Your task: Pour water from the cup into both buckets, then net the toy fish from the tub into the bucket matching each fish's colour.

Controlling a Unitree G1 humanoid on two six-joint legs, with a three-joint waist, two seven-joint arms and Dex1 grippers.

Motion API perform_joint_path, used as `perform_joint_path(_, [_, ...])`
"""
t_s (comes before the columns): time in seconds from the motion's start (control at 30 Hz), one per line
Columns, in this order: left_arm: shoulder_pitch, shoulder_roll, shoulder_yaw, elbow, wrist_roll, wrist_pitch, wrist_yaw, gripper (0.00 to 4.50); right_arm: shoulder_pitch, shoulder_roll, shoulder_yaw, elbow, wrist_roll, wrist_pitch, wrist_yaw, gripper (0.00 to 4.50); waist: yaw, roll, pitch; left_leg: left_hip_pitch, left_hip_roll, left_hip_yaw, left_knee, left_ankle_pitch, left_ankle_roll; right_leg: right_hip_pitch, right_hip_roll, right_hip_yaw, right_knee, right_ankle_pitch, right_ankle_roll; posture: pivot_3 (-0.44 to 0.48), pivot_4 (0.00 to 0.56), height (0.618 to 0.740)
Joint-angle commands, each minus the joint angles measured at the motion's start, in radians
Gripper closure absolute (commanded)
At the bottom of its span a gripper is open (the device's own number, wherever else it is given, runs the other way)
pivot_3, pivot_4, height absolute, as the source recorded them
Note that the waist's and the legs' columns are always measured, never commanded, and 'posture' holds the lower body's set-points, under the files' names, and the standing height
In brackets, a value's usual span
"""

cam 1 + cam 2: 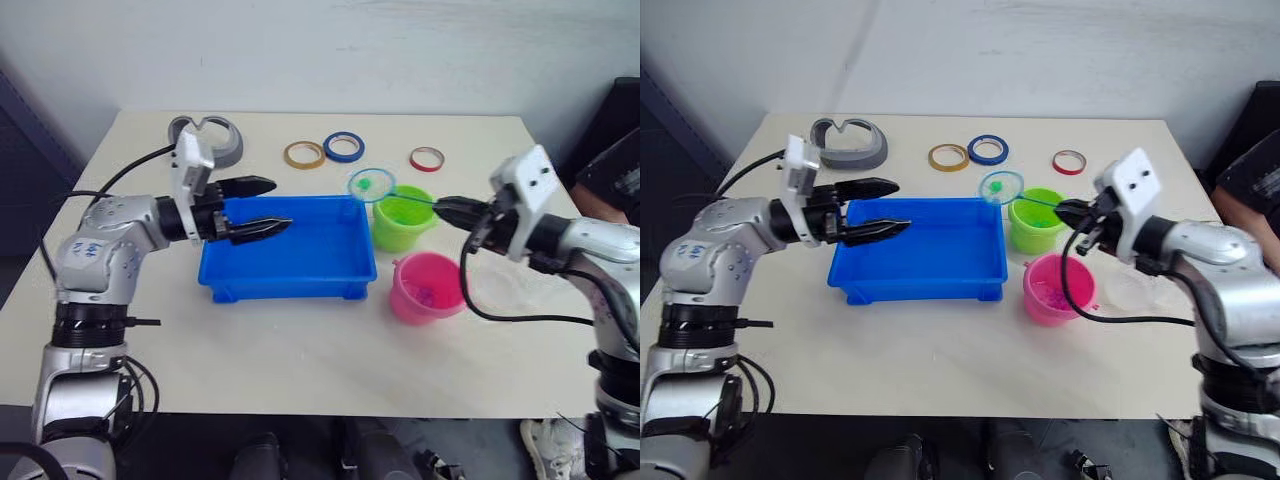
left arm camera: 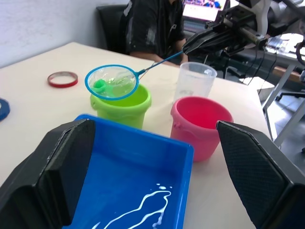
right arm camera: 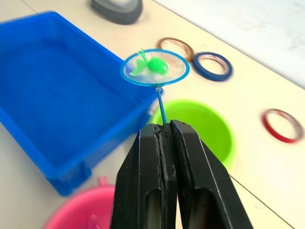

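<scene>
Table: pale top, spans most of the left eye frame.

Tub: blue, centre of frame, slightly left. Left wrist view shows a film of water glinting on its floor; no fish seen on the visible part.

Left gripper: left-centre of frame, over the tub's left end, fingers spread wide, nothing between them, touching nothing. In its own wrist view the two fingers stand far apart at the lower corners.

Right gripper: right of centre, fingers clenched on the net's handle; right wrist view shows the pads pressed together with the thin blue stem coming out between the tips.

Pink bucket: lower right of the tub, just beside its corner. Small pink shapes inside, too small to identify.

Green bucket: right of the tub's upper right corner, above the pink one in frame.

Cup: clear, upper centre of the left wrist view, behind the two buckets.

Net: hoop held above centre, overlapping the green bucket's upper left rim and the tub's upper right corner.

Green fish: lying in the net's mesh.

Three tape rings along the upper part of the table; grey curved object at upper left
</scene>
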Motion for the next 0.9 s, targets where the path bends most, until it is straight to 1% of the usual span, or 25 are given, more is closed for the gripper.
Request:
perform_joint_path(0.03, [-0.029, -0.008, -0.009, -0.003, 0.013, -0.032, -0.014, 0.07, 0.03, -0.072, -0.016, 0.005, -0.09, -0.165, -0.016, 4.5, 0.001, 0.0, 0.0, 0.0, 0.0, 0.0, 0.0, 0.0, 0.0, 0.0, 0.0, 0.0, 0.0, 0.0, 0.0, 0.0, 0.15, 0.74])
perform_joint_path(0.13, [-0.032, -0.007, -0.014, 0.012, 0.021, -0.041, -0.026, 0.07, 0.074, -0.141, 0.04, 0.06, -0.235, -0.393, -0.032, 4.5, 0.002, 0.0, 0.0, 0.0, 0.0, 0.0, 0.0, 0.0, 0.0, 0.0, 0.0, 0.0, 0.0, 0.0, 0.0, 0.0, 0.15, 0.74])
perform_joint_path(0.2, [-0.034, -0.007, -0.015, 0.021, 0.026, -0.047, -0.032, 0.07, 0.085, -0.165, 0.065, 0.094, -0.299, -0.499, -0.05, 4.5, 0.001, 0.0, 0.0, 0.0, 0.0, 0.001, 0.0, 0.0, 0.0, 0.0, 0.0, 0.0, 0.0, 0.0, 0.0, 0.0, 0.15, 0.74])
perform_joint_path(0.3, [-0.039, -0.007, -0.016, 0.037, 0.036, -0.059, -0.042, 0.07, 0.099, -0.246, 0.144, 0.187, -0.496, -0.775, -0.102, 4.5, 0.001, 0.001, 0.0, 0.0, 0.0, 0.001, 0.0, 0.0, 0.0, 0.0, 0.0, 0.001, 0.0, 0.0, 0.0, 0.0, 0.15, 0.74])
perform_joint_path(0.37, [-0.043, -0.008, -0.016, 0.044, 0.04, -0.064, -0.046, 0.07, 0.094, -0.313, 0.201, 0.265, -0.648, -0.954, -0.169, 4.5, 0.003, 0.001, 0.0, 0.0, 0.0, 0.001, 0.0, 0.0, 0.0, 0.0, 0.0, 0.001, -0.001, 0.0, 0.0, 0.0, 0.15, 0.74])
perform_joint_path(0.43, [-0.044, -0.008, -0.014, 0.048, 0.042, -0.068, -0.049, 0.07, 0.071, -0.399, 0.263, 0.334, -0.848, -1.151, -0.287, 4.5, 0.003, 0.001, 0.001, 0.0, 0.0, 0.001, 0.0, 0.0, 0.0, 0.0, 0.0, 0.001, -0.001, 0.0, 0.0, 0.0, 0.15, 0.74])
perform_joint_path(0.5, [-0.042, -0.008, -0.014, 0.051, 0.044, -0.073, -0.051, 0.07, 0.039, -0.44, 0.295, 0.387, -0.957, -1.258, -0.367, 4.5, 0.001, 0.001, 0.001, 0.0, 0.0, 0.001, 0.0, 0.0, 0.0, 0.0, 0.0, 0.001, -0.001, 0.0, 0.0, 0.0, 0.15, 0.74])
perform_joint_path(0.6, [-0.04, -0.008, -0.014, 0.053, 0.046, -0.078, -0.055, 0.07, 0.005, -0.451, 0.302, 0.462, -1.0, -1.338, -0.427, 4.5, -0.003, 0.001, 0.001, 0.0, 0.0, 0.002, 0.0, 0.0, 0.0, 0.0, 0.001, 0.002, 0.0, 0.0, 0.0, 0.0, 0.15, 0.74])
perform_joint_path(0.7, [-0.036, -0.009, -0.015, 0.056, 0.049, -0.085, -0.06, 0.07, -0.019, -0.455, 0.298, 0.489, -1.032, -1.429, -0.477, 4.5, -0.001, 0.001, 0.001, 0.001, 0.0, 0.002, 0.0, 0.0, 0.0, 0.0, 0.001, 0.002, 0.0, 0.0, 0.0, 0.0, 0.15, 0.74])
perform_joint_path(0.8, [-0.035, -0.01, -0.015, 0.057, 0.052, -0.089, -0.062, 0.07, -0.05, -0.457, 0.313, 0.513, -1.058, -1.478, -0.469, 4.5, -0.002, 0.001, 0.001, 0.001, 0.0, 0.002, 0.0, 0.0, 0.0, 0.0, 0.001, 0.002, 0.0, 0.0, 0.0, 0.0, 0.15, 0.74])
perform_joint_path(0.9, [-0.033, -0.012, -0.015, 0.053, 0.052, -0.088, -0.06, 0.07, -0.052, -0.454, 0.336, 0.512, -1.087, -1.528, -0.463, 4.5, -0.001, 0.001, 0.001, 0.001, 0.0, 0.002, 0.001, 0.0, 0.0, 0.0, 0.001, 0.002, 0.001, 0.0, 0.0, 0.0, 0.15, 0.74])
